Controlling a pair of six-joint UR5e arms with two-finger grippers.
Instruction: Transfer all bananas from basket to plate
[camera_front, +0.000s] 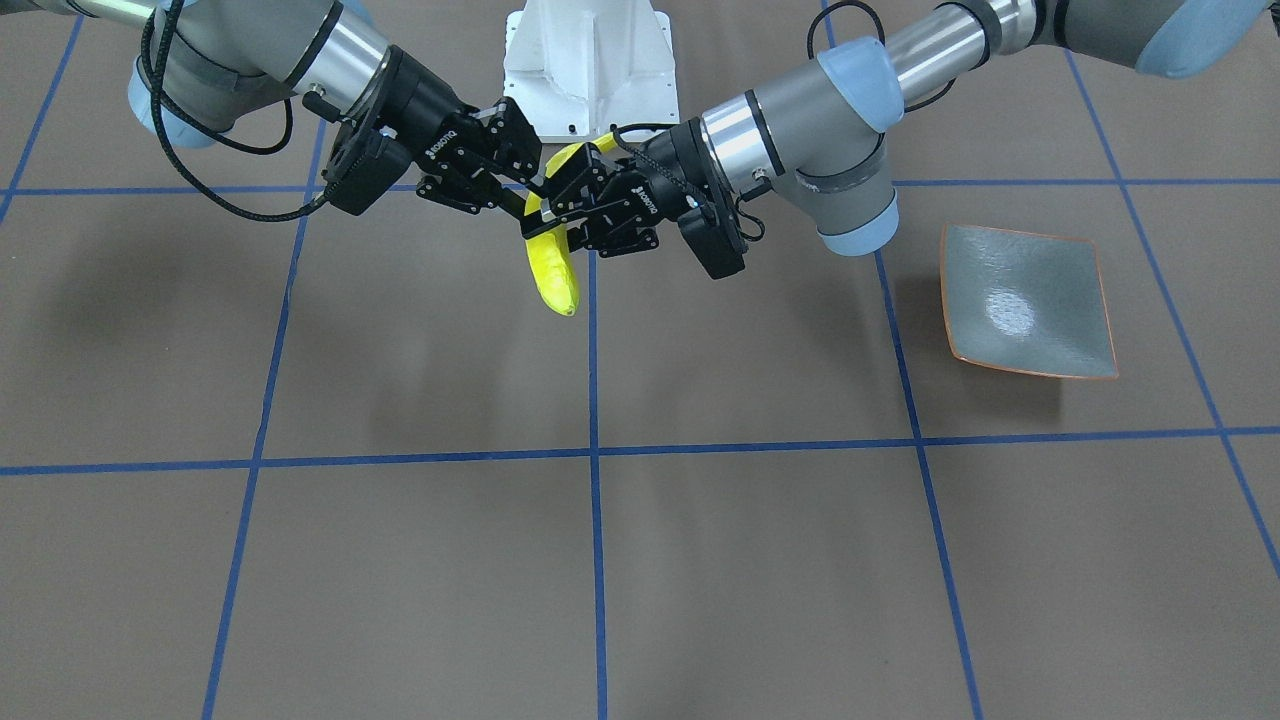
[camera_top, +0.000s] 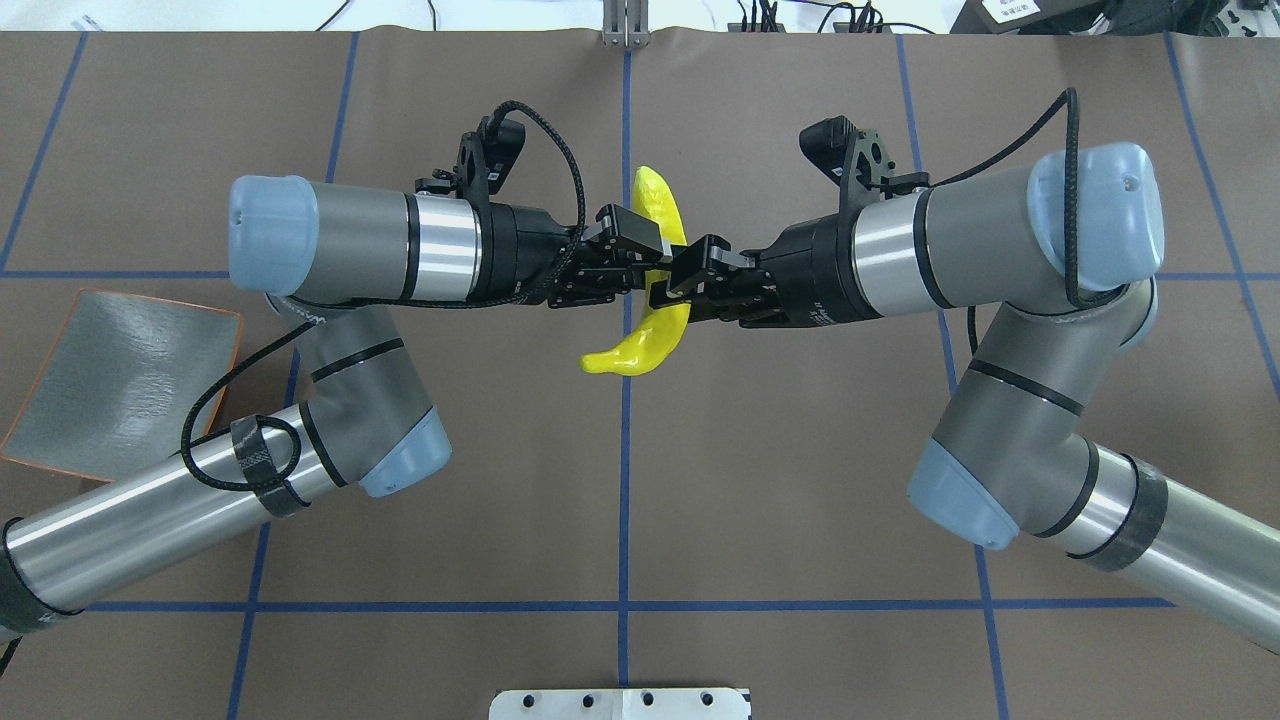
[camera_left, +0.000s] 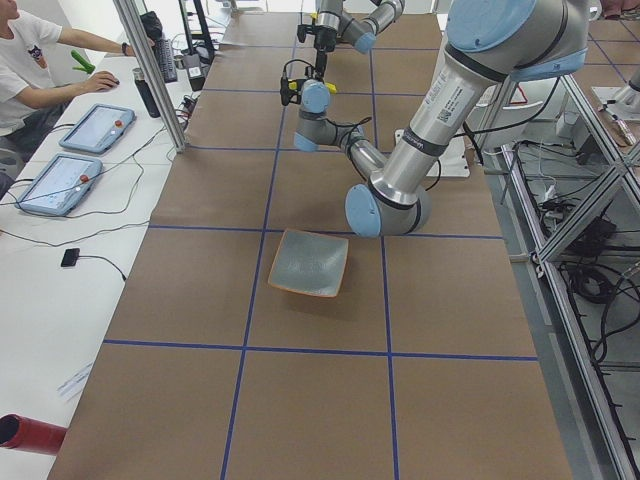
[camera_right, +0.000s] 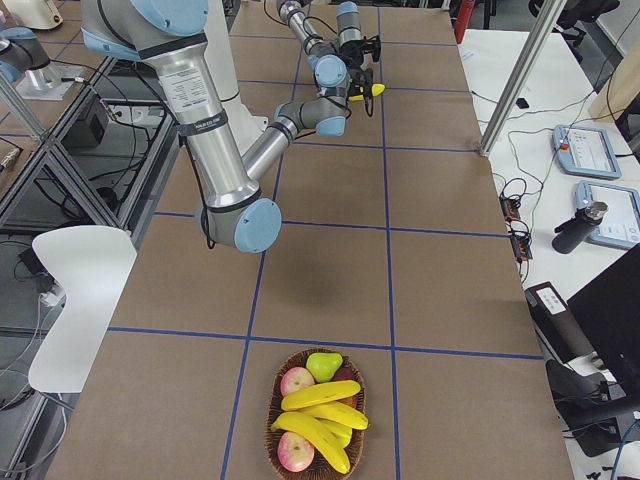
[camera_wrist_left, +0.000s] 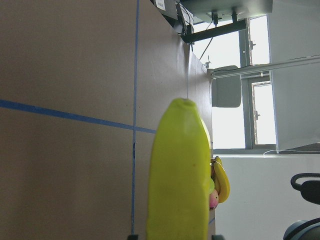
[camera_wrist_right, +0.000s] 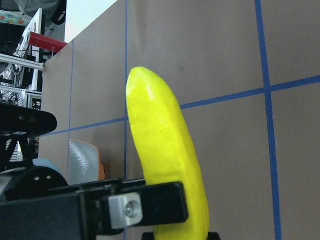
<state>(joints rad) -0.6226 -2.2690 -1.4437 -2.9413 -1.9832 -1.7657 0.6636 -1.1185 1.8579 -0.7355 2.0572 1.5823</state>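
Handover in mid-air over the table's centre. One banana hangs between both arms: right gripper pinches its middle, and left gripper has its jaws around it from the other side. Plate bare, at robot's left end; basket with more bananas at the right end. Judgement: right lets go only once the left grip is firm, then backs straight out; left lays the fruit flat on the plate

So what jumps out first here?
Mid-air over the table centre, the left arm and right arm meet, jaws of both around one bright yellow banana. The grey-green plate sits bare at the robot's left; the basket at the far right end holds more bananas.
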